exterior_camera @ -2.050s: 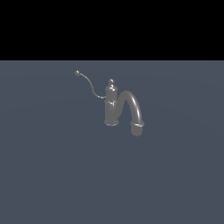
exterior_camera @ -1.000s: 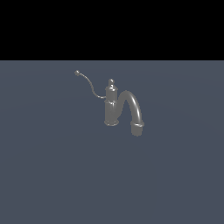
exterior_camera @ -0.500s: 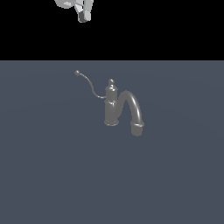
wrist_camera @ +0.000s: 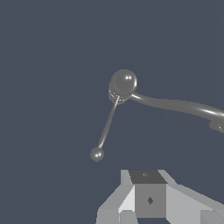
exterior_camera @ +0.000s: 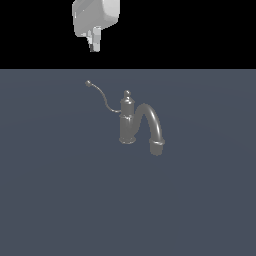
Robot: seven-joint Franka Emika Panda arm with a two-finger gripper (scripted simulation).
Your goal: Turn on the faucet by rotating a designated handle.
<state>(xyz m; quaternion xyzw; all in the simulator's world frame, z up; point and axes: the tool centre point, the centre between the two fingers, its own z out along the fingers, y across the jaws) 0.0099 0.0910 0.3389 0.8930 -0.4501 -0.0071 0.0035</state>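
The faucet (exterior_camera: 127, 122) is a small grey metal tap standing upright on the dark floor, with its arched spout (exterior_camera: 153, 125) curving toward the exterior view's right. Its thin curved handle (exterior_camera: 102, 96) reaches up toward the exterior view's left and ends in a ball tip (exterior_camera: 88, 83). My gripper (exterior_camera: 94, 46) hangs high above that ball tip, well clear of it, with its fingers together and nothing between them. The wrist view looks straight down on the faucet's knob cap (wrist_camera: 124, 82), the handle (wrist_camera: 107, 127), its ball tip (wrist_camera: 97, 154) and the gripper (wrist_camera: 145, 192).
The flat blue-grey floor (exterior_camera: 60, 200) spreads all around the faucet. Black background fills the top of the exterior view.
My gripper has come down into the top of the exterior view over the last second. The faucet and its handle have not moved.
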